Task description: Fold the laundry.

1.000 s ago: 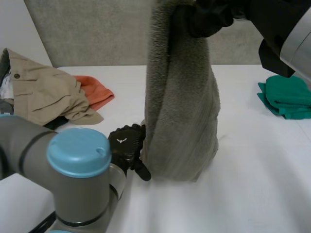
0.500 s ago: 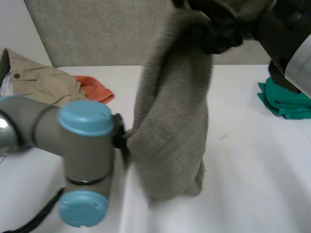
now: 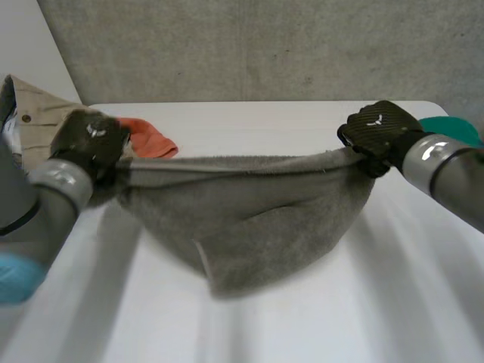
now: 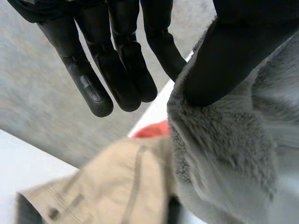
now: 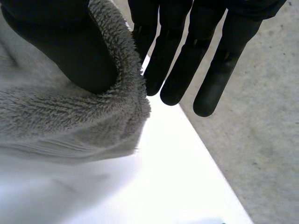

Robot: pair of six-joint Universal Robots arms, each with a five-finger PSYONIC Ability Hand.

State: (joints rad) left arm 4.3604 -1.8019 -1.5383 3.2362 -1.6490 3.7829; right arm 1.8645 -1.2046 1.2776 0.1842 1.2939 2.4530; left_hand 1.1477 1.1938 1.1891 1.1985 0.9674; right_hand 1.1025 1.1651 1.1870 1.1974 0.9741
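A grey fleecy towel (image 3: 242, 212) hangs stretched between my two hands above the white table (image 3: 340, 318). Its top edge is taut and its middle sags down towards the tabletop. My left hand (image 3: 89, 140) pinches the towel's left corner; in the left wrist view the thumb (image 4: 224, 60) presses the towel (image 4: 224, 149) while the fingers (image 4: 117, 60) stay straight. My right hand (image 3: 378, 132) holds the right corner the same way. In the right wrist view its thumb is dug into the towel (image 5: 60, 121) beside straight fingers (image 5: 187, 60).
A beige garment (image 3: 53, 128) and an orange cloth (image 3: 147, 136) lie at the table's far left, just behind my left hand. A folded green cloth (image 3: 446, 125) sits at the far right edge. A grey wall stands behind the table.
The towel hung bunched from my raised right hand, with my left hand low beside it. Now my left hand grips a corner, both hands have moved apart, and the towel is spread between them.
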